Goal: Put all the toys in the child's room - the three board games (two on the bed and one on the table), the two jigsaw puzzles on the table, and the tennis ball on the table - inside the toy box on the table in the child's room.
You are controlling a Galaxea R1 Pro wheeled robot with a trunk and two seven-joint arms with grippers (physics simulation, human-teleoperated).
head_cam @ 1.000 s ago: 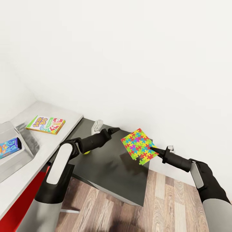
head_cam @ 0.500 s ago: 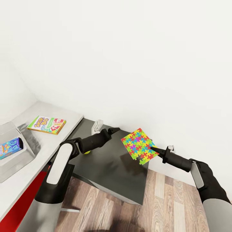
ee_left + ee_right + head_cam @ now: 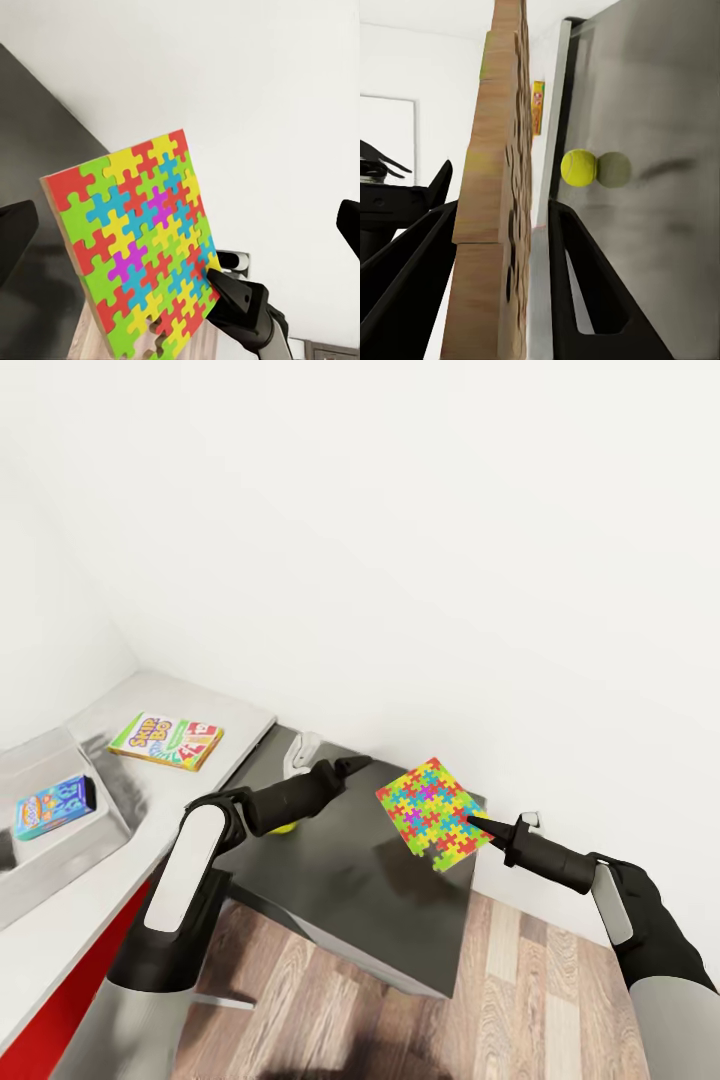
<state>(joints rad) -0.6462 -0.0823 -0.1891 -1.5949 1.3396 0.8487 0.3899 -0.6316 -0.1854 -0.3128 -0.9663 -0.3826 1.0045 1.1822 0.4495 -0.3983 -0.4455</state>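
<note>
Jigsaw puzzle [image 3: 433, 813] lifted clear of the table's dark wing [image 3: 350, 900], tilted on edge, pinched at its lower corner by the right gripper [image 3: 474, 823] — right wrist view shows both black fingers pressed against the two faces of the wooden-backed square [image 3: 499, 187]. Not yet in the toy box [image 3: 40, 760], which sits well apart on the light grey wing [image 3: 120, 860]. Blue board game [image 3: 52, 803] already lying inside the toy box, so one toy counted as done. Green-edged board game [image 3: 166, 739] flat on the light grey wing just beside the toy box, still to go. Tennis ball [image 3: 286, 825] resting on the dark wing near the left forearm, also untouched; seen too in the right wrist view [image 3: 578, 167] beyond the held puzzle. Left gripper [image 3: 352, 763] hovering over the dark wing beside the puzzle, holding nothing, tips spread wide apart in its wrist view, puzzle [image 3: 135, 247] between them but not touched. Second puzzle and third board game not located. Judged early-to-mid: one in, one in hand — rest remaining.
</note>
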